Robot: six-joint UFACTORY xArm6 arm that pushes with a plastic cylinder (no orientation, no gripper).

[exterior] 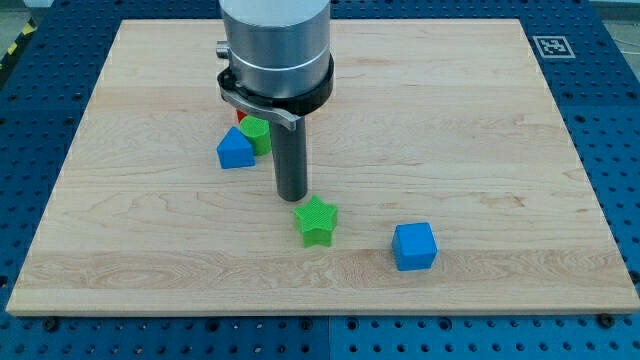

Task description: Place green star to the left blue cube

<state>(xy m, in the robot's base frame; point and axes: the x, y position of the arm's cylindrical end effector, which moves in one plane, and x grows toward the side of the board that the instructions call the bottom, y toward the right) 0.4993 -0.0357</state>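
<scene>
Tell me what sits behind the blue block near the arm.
Behind the blue pentagon-like block, toward the view's top, a green block touches it, and a sliver of a red block shows. The arm covers the rest. My tip stands apart, to the view's right.

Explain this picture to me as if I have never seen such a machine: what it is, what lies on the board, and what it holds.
There is one picture, from a single camera looking down at a wooden board. The grey cylinder at the view's top is a robot arm ending in a dark rod; it has no hand and holds nothing. It only pushes. My tip sits just behind and to the left of the green star. A blue cube lies to the star's right. Left of the rod sit another blue block, a green block and a partly hidden red one.
</scene>
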